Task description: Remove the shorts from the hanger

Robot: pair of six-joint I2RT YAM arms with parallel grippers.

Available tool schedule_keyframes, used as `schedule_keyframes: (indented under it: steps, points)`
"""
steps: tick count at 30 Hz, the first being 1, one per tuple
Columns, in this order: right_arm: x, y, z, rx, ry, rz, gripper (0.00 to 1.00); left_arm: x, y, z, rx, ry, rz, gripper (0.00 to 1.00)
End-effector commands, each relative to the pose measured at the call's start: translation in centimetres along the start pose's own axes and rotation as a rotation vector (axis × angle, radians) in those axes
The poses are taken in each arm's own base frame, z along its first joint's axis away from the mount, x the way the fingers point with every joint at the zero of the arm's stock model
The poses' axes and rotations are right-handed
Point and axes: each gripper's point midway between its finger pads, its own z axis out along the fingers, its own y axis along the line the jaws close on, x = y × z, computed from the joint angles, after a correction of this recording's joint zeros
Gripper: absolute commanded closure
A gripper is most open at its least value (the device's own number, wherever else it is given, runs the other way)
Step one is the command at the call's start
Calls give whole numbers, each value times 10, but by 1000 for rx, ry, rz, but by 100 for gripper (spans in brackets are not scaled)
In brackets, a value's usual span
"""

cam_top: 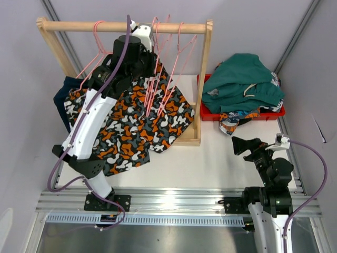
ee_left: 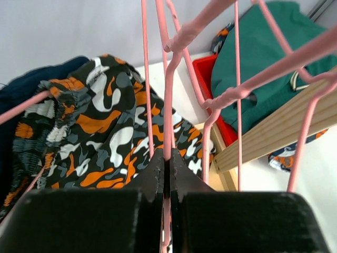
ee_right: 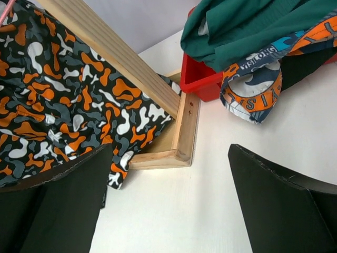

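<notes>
L hand (ee_left: 165, 163) clamped on pink hanger (ee_left: 168, 105) | R hand (ee_right: 168, 163) wide apart | wht tbl (cam_top: 210, 158) | grey walls (cam_top: 237, 21)

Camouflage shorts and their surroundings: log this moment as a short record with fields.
camouflage shorts: hanging at the wooden rack
navy shorts: at the rack's left end, partly hidden by them
left jaws: shut on a pink hanger wire
right jaws: open, empty, over the table
red bin: holds teal shorts on top, cartoon-print shorts spilling over its edge
</notes>
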Motion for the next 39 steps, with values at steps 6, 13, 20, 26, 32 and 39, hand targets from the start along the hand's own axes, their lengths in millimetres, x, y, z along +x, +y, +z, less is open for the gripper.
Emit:
schedule_keyframes:
  steps: [6, 13, 20, 26, 32, 39]
  points:
    - [-11, 22, -5, -70, 5, 17, 0, -10, 13, -37, -14, -57, -9, 44]
    - [-10, 26, -13, -77, 10, 25, 1, -38, 39, -125, -66, -201, -13, 28]
    - [-7, 25, -22, -68, 25, 19, 0, -57, 90, -208, -234, -367, 4, 14]
    - [-4, 27, -27, -71, 42, 17, 1, -53, 119, -209, -360, -356, -14, 11]
    - [-8, 32, -33, -77, 50, -3, 0, -32, 144, -172, -377, -271, -81, 14]
    - [0, 36, -35, -98, 89, 22, 1, -13, 169, -136, -369, -233, -126, 19]
